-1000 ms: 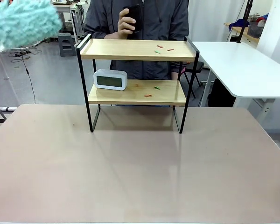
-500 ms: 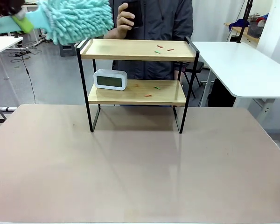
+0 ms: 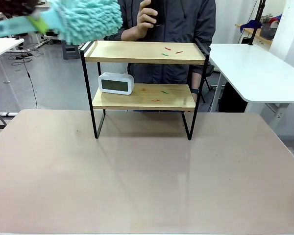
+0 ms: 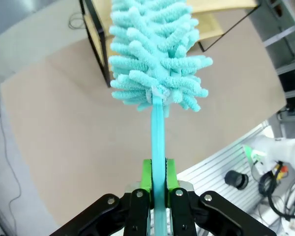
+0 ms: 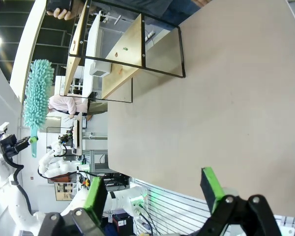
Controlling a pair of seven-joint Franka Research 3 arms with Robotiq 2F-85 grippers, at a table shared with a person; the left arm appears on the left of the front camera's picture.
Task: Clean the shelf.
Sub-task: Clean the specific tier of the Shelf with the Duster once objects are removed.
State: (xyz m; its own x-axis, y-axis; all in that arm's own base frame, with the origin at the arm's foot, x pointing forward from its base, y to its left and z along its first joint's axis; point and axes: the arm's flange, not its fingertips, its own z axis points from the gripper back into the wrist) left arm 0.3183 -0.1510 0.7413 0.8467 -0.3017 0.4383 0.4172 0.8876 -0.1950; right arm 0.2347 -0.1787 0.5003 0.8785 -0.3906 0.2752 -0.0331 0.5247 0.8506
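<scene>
I'm clamping the duster (image 4: 157, 54) by its handle in the left gripper (image 4: 158, 177), with its head hovering over the left end of the shelf (image 3: 142, 51) at the table's far side. The right gripper (image 5: 153, 189) is idling wide open and empty. I'm planning one low, flat sweep across the top board's scraps (image 3: 171, 50).

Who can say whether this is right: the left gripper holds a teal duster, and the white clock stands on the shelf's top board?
One thing is wrong: the white clock stands on the lower board of the shelf, as the front view shows. The left gripper does hold the teal duster.
</scene>
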